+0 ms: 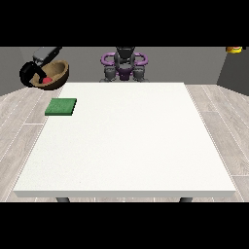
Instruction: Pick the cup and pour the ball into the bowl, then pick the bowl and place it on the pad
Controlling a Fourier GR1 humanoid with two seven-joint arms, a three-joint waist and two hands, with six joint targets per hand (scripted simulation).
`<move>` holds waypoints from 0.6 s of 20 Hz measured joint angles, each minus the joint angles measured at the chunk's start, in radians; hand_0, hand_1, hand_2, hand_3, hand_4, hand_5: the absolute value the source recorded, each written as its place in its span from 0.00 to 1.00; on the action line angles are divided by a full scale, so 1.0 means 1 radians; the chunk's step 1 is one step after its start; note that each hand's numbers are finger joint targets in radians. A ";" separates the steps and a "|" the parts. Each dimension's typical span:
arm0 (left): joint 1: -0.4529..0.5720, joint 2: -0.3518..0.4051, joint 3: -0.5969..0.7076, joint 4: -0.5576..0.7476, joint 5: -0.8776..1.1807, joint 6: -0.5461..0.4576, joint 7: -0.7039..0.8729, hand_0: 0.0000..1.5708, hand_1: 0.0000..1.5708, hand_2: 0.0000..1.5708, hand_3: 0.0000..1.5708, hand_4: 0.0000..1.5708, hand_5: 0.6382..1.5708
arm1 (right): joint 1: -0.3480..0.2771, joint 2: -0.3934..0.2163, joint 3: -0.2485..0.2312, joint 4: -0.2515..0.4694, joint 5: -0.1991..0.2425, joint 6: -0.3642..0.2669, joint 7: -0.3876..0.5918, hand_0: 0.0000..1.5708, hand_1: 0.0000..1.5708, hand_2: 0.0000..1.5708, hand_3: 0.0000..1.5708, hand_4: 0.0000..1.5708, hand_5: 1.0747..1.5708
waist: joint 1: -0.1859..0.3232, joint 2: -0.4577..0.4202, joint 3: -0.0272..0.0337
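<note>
Bowl: the brown wooden round bowl (pixel 52 75) is up in the air at the upper left of the frame, off past the table's far left corner, tilted so its opening faces us.
Ball: a small red ball (pixel 47 80) sits inside the bowl, low against its inner wall, so I judge the pour to be done.
Hand at the view's left: the black hand (pixel 29 74) is at the bowl's left rim, its fingers curled over the edge and holding the bowl.
Pad: the flat green square pad (pixel 61 107) lies on the large white table (pixel 126 146) near its far left edge.
Key relation: the pad lies almost straight below the bowl and a little to the right in the frame; the holding hand is by far the nearer one. As I read it, the coming move is mostly down and slightly inward, levelling the bowl.
Other hand: the hand at the view's right shows only a bit, at the upper right edge.
Cup: the yellow cup shows only partly, cut off at the upper right of the frame.
Hard to make out: how the thumb lies, and whether the grey forearm (pixel 46 53) hides part of the rim.
</note>
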 measured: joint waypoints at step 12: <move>0.044 0.050 0.019 0.096 -0.003 -0.030 -0.110 0.00 0.00 0.00 0.00 0.77 0.98 | -0.043 0.117 -0.004 0.041 -0.005 -0.046 -0.044 1.00 1.00 1.00 0.37 0.64 1.00 | -0.023 0.040 0.0007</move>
